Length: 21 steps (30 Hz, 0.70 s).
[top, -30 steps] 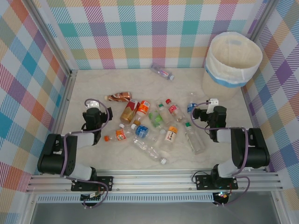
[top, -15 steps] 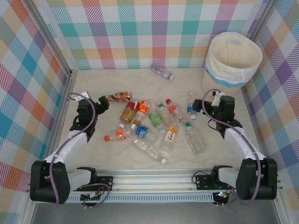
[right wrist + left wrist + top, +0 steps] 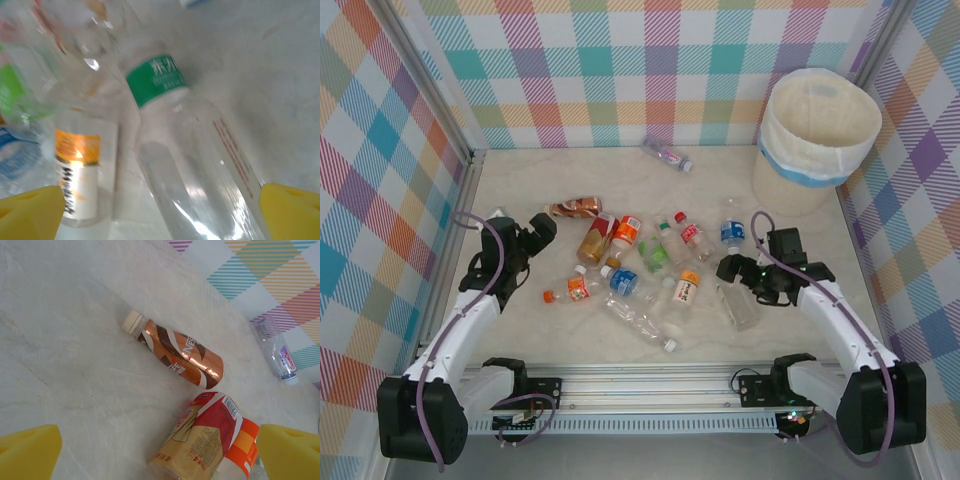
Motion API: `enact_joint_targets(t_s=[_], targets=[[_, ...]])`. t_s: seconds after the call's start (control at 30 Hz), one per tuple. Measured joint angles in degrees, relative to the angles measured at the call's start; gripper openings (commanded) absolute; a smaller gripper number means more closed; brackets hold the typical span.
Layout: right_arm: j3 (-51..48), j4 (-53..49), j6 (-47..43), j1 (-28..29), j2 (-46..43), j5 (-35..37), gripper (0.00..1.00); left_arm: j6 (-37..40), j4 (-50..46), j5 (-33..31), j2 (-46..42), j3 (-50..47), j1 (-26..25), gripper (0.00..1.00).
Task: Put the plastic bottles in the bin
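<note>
Entry 1, left gripper (image 3: 534, 232): fingers (image 3: 29, 452) spread wide, with bare table (image 3: 75, 365) between them.
- Just ahead and slightly to its right lay an amber bottle (image 3: 197, 442) on its side, with a red-and-tan label. It was touching an orange-striped bottle (image 3: 241, 449) on its right.
- Further ahead, apart from both, lay a copper-brown bottle (image 3: 182, 359), its cream cap pointing toward the gripper's left.
- Well beyond, near the checked wall (image 3: 260, 270), lay a purple-labelled clear bottle (image 3: 275, 346).

Entry 2, right gripper (image 3: 732, 272): fingers (image 3: 292, 212) spread wide on either side of a green-banded clear bottle (image 3: 200, 165).
- That bottle lay on its side, with its green end pointing away from the gripper (whether the pads touched it could not be told; the wrist view was blurred).
- Just beside it, on the gripper's left, lay an orange-labelled clear bottle (image 3: 80, 170).
- In the top view, a blue-labelled bottle (image 3: 730, 232) lay near the gripper, on the side toward the far wall.

Entry 3, remaining bottles: a loose cluster, all on their sides, lay on the table between the two grippers.

Entry 4, bin (image 3: 810, 165): upright in the table's far corner, cream-white with a light blue band. It stood well apart from the right gripper and further still from the left.
</note>
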Motion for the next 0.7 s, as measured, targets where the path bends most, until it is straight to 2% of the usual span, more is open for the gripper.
enact_joint_targets(t_s=[0.2, 0.37, 0.6, 0.67, 0.7], targets=[[0.0, -5.66, 0.74, 5.25, 4.04, 8.07, 1.0, -0.7, -2.36, 0.0, -0.17, 0.04, 0.33, 1.0], [0.13, -5.97, 0.7, 7.43, 6.84, 9.9, 1.0, -0.72, -2.84, -0.02, -0.04, 0.04, 0.37, 1.0], [3.23, -5.73, 0.57, 11.3, 15.04, 12.02, 1.0, -0.87, -2.97, -0.04, 0.92, 0.04, 0.37, 1.0], [4.28, -5.6, 0.76, 12.44, 17.35, 13.14, 0.96, -0.9, -3.08, -0.07, 1.2, 0.04, 0.42, 1.0], [4.72, -5.55, 0.98, 12.9, 18.49, 13.86, 0.91, -0.9, -3.08, -0.15, 1.38, 0.04, 0.44, 1.0]])
